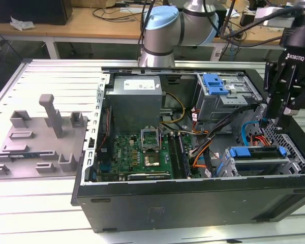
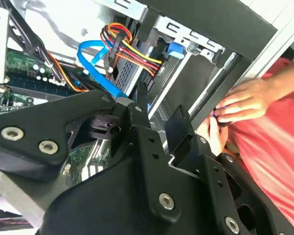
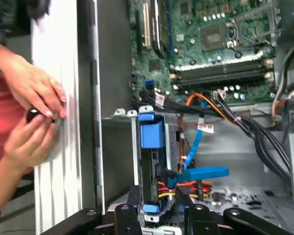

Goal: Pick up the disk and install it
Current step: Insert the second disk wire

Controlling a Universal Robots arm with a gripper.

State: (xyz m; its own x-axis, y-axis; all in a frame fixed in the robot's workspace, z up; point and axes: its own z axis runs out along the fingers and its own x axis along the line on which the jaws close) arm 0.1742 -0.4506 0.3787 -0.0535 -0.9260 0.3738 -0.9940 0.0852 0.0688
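Over the case's corner at the exterior view's right, my tool [image 1: 272, 121] hangs just above the drive bay, black fingers pointing down; both wrist views show the fingers [image 3: 183, 196] standing apart with nothing between them, so I read it as open and empty. I see the disk [image 1: 258, 152] already lying in the bay at the case's near corner on the exterior view's right, its blue rail along the top edge; in the first wrist view the disk [image 3: 152, 161] sits just past the fingertips, edge-on in the metal bay, with a blue tab on its rail facing up. Red, yellow and black wires [image 3: 169, 185] run into its end near the tool, and a flat blue cable [image 3: 198, 171] crosses beside them; the second wrist view shows the same wires [image 2: 132, 46] and blue cable [image 2: 95, 66] beyond the fingers [image 2: 179, 129]. A person's hands [image 3: 32, 115] are at the outer wall of the case [image 1: 193, 201], pinching something small and dark; I cannot tell what it is. The motherboard [image 1: 137, 152] lies in the middle of the case, with the power supply [image 1: 134, 99] behind it; the case rests on the table [image 1: 35, 203].
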